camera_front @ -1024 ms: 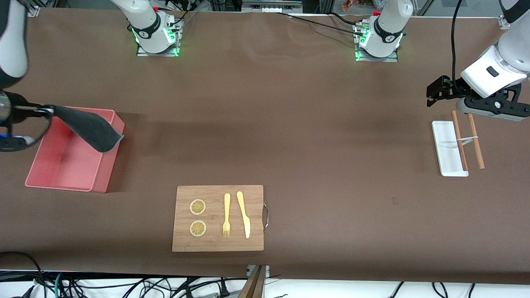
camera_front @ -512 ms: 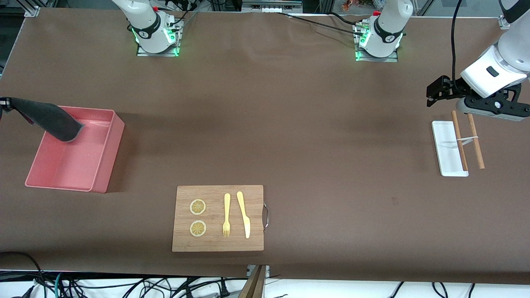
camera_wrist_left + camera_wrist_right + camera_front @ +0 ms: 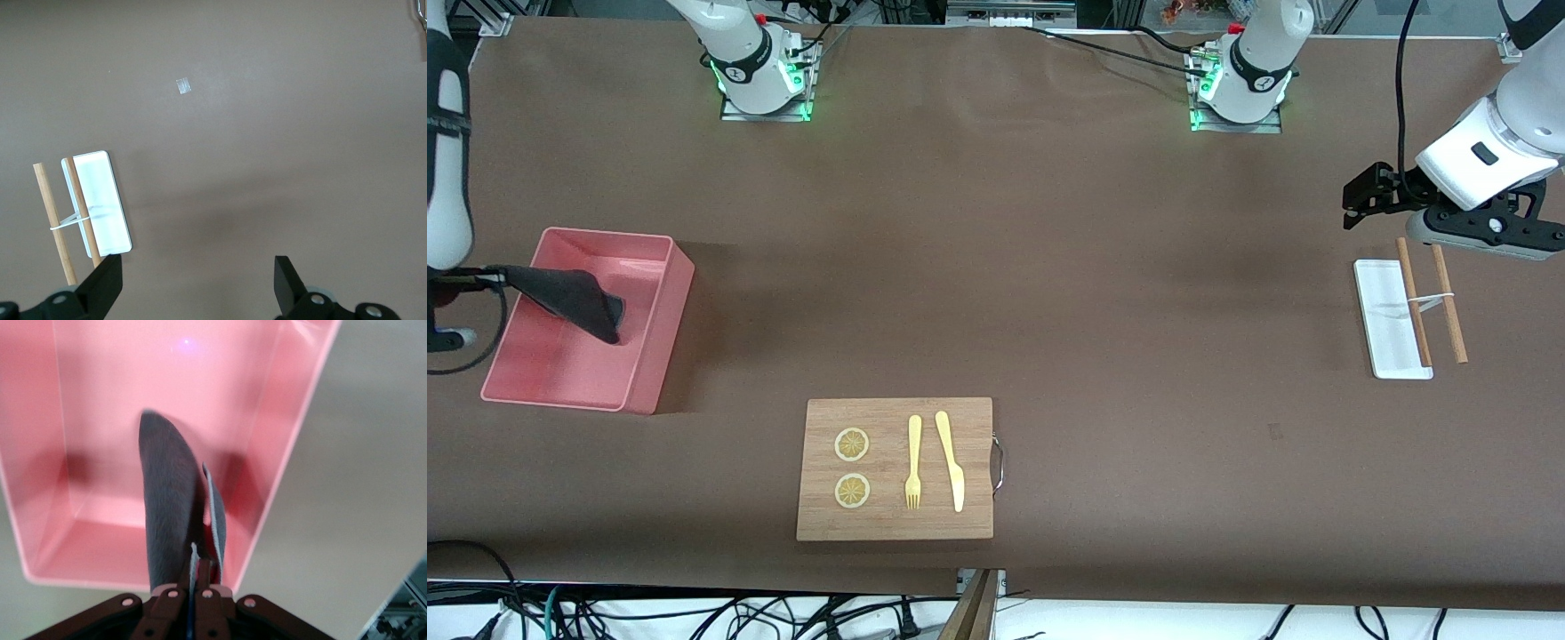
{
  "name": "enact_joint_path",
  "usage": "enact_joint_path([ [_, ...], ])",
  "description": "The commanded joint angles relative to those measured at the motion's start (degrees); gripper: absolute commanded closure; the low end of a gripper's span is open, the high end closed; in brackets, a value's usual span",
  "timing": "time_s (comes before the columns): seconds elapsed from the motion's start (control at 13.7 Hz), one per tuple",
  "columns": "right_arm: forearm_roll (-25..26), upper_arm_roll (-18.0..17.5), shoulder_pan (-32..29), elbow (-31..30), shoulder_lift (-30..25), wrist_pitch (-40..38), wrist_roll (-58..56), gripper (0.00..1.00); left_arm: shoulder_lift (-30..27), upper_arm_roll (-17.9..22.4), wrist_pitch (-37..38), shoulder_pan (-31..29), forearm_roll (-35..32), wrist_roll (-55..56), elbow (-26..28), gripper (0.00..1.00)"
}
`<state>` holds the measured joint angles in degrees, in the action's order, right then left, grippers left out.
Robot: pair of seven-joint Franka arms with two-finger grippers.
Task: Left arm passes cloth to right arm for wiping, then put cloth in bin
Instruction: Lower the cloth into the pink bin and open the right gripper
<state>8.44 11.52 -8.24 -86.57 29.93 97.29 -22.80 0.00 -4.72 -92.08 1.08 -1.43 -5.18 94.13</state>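
My right gripper (image 3: pixel 491 276) is shut on the dark grey cloth (image 3: pixel 569 297) at the right arm's end of the table, over the edge of the salmon-pink bin (image 3: pixel 654 342). The cloth hangs slanting down into the bin. In the right wrist view the fingers (image 3: pixel 190 577) pinch the cloth (image 3: pixel 167 500) above the bin's floor (image 3: pixel 113 420). My left gripper (image 3: pixel 1360 197) is open and empty, waiting over the table by the white tray; its fingers (image 3: pixel 107 283) stand wide apart in the left wrist view.
A wooden board (image 3: pixel 895 468) with two lemon slices, a fork and a knife lies near the front edge. A flat white tray (image 3: pixel 1387 320) with two wooden sticks (image 3: pixel 1430 298) lies at the left arm's end, also in the left wrist view (image 3: pixel 100 203).
The right gripper has swung with the cloth over the bin and now hangs it lower into the bin. The left arm has not moved.
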Motion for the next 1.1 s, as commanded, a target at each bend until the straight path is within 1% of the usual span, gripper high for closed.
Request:
enact_joint_path([
  [0.0,-3.6,0.0,0.1,-0.7,4.8,5.0,0.0,1.0,0.2,0.0,0.8,0.0,0.5,-0.2,-0.8,0.0],
  [0.22,-6.1,-0.2,0.5,-4.1,6.7,12.5,0.2,1.0,0.2,0.0,0.8,0.0,0.5,-0.2,-0.8,0.0],
  [0.37,-8.3,-0.2,1.0,-4.1,8.4,14.7,0.1,1.0,0.2,0.0,0.8,-0.1,0.6,-0.2,-0.8,0.0],
  [0.51,-9.3,-0.2,1.5,-4.1,9.3,16.3,0.1,1.0,0.2,0.0,0.8,-0.1,0.6,-0.2,-0.8,0.0],
  [0.59,-9.5,-0.2,1.5,-4.0,9.2,16.0,0.1,0.8,0.2,0.0,0.8,0.0,0.6,-0.2,-0.8,0.0],
  [0.66,-9.5,-0.3,1.5,-3.9,8.7,15.6,0.0,0.08,0.2,0.0,0.8,0.0,0.6,-0.2,-0.8,0.0],
  [0.73,-9.5,-0.3,1.5,-3.8,7.6,15.3,-0.4,0.0,0.2,0.0,0.8,0.0,0.5,-0.2,-0.8,0.0],
  [1.02,-9.1,-0.4,1.4,-3.3,0.0,8.2,-0.1,0.0,0.2,0.0,0.7,-0.1,0.5,-0.2,-0.9,0.0],
])
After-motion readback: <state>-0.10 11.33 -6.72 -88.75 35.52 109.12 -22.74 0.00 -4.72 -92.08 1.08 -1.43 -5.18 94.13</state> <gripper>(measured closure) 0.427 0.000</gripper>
